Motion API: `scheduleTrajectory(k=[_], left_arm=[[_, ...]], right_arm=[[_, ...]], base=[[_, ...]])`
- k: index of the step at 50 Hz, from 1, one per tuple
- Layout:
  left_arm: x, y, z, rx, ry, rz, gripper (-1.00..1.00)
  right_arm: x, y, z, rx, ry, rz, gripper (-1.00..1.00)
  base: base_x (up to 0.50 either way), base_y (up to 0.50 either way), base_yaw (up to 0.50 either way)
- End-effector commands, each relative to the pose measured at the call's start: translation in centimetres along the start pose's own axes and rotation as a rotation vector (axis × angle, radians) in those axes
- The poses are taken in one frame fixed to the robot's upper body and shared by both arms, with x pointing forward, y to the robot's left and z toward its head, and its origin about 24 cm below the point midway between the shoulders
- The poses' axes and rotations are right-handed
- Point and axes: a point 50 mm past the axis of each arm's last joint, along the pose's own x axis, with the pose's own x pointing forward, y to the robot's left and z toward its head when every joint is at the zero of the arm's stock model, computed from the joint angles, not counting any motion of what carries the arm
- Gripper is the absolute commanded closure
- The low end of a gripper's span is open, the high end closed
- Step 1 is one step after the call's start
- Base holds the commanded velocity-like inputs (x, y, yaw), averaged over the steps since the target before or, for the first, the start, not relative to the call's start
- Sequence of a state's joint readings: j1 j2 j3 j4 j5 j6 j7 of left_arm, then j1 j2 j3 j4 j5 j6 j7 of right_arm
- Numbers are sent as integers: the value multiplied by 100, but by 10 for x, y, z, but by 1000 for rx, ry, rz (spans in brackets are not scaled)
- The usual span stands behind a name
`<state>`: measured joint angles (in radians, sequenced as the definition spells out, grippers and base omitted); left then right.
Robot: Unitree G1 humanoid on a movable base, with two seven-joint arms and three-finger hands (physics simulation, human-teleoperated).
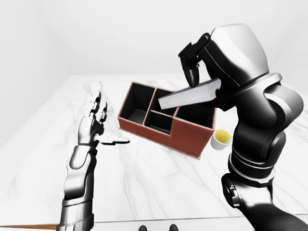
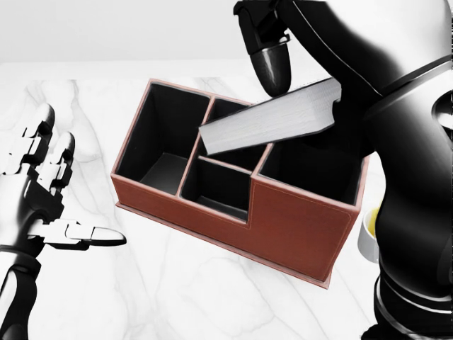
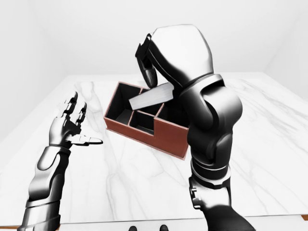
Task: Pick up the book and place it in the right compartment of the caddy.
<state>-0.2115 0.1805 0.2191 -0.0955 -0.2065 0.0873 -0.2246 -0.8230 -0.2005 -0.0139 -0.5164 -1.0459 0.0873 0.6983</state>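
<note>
Reddish-brown leather covers the caddy, which stands at the centre of the head view on a white marbled table, its black-lined compartments open to the top. Above it the book hangs tilted, pale page edges showing, its lower left end over the middle compartments and its upper right end over the right compartment. The right hand grasps the book from the upper right of the frame, a dark finger pressed on its top cover. At the left edge the left hand is held up with fingers spread and thumb pointing right, grasping nothing. In the left-eye view a small white cup with yellow contents stands just right of the caddy.
</note>
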Motion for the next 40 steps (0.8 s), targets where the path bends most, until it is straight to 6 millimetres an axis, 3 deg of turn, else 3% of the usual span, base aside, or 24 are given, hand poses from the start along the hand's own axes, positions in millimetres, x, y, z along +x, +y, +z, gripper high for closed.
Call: scheduleTrajectory(k=[1, 11, 18, 30, 40], left_arm=[[3, -1, 4, -1, -17, -8, -100], [8, 0, -1, -15, 3, -11, -100], [8, -1, -1, -16, 3, -16, -100], [11, 2, -1, -22, 5, -19, -100], [11, 2, -8, -27, 36, -21, -100]], right_arm=[[44, -16, -23, -36, 64, 50, 100], [97, -18, -66, -71, 243, 246, 100], [121, -4, -82, -77, 326, 416, 100], [125, 39, -99, -51, 434, 681, 100], [118, 56, -107, -56, 478, 773, 100]], base=[[0, 0, 0], [0, 0, 0], [0, 0, 0], [0, 0, 0], [0, 0, 0]])
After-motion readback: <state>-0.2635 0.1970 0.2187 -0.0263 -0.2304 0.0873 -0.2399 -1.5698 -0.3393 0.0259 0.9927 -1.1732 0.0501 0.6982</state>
